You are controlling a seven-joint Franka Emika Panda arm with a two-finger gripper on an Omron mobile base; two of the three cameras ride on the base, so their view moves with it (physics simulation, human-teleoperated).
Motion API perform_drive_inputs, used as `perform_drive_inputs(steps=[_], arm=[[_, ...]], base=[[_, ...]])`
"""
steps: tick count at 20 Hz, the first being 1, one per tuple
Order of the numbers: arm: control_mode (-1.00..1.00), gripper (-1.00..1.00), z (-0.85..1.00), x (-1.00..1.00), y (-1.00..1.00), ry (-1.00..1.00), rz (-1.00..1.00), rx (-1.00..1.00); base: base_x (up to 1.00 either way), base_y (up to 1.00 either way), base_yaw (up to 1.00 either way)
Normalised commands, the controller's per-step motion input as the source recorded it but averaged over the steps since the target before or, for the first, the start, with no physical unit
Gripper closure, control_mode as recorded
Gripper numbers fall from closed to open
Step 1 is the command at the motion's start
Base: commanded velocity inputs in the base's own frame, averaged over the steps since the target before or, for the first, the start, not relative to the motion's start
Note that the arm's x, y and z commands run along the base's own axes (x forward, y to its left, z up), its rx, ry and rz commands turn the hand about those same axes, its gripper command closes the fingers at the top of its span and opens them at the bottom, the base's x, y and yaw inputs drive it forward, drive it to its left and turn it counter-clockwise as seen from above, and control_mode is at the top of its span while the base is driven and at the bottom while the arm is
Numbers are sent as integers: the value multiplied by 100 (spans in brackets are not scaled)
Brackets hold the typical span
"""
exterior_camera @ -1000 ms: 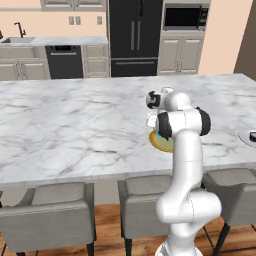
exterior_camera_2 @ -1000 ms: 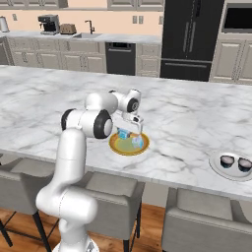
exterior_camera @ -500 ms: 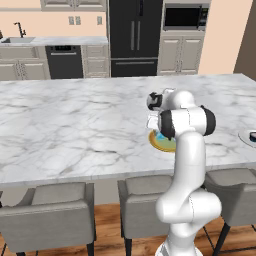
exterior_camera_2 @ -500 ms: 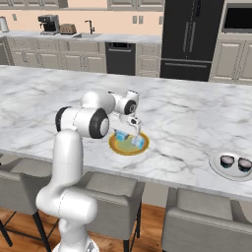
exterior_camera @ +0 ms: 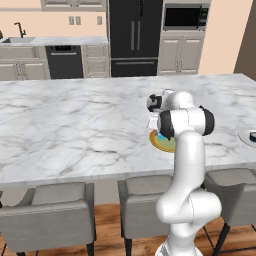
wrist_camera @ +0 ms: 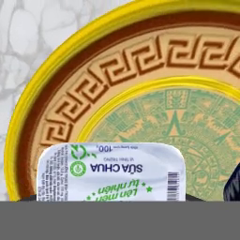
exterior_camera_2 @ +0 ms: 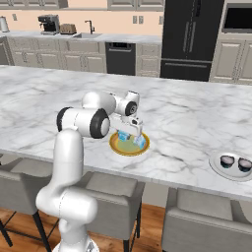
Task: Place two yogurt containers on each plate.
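Gripper (exterior_camera_2: 136, 132) clamped on a light-blue squarish yogurt tub (wrist_camera: 110, 171), above the yellow-rimmed, olive-centred round plate (wrist_camera: 70, 93).

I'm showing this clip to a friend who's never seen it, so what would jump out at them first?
Probably the white arm bent over the marble island, its gripper shut on a light-blue yogurt tub above the yellow-rimmed plate, where another blue tub sits. Next, the white plate near the island's right end, holding two dark yogurt cups.
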Motion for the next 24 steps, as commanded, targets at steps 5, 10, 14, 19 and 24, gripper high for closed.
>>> perform_drive_inputs(steps=[5,10,14,19,24], arm=[[-100,-100,-7,2,6,9,0,-1],[-100,-100,1,0,6,4,0,-1],[-100,-100,22,0,0,0,0,0],[-100,-100,37,0,0,0,0,0],[-100,-100,81,-27,0,-1,0,0]], base=[[0,0,0],[0,0,0],[0,0,0],[0,0,0],[0,0,0]])
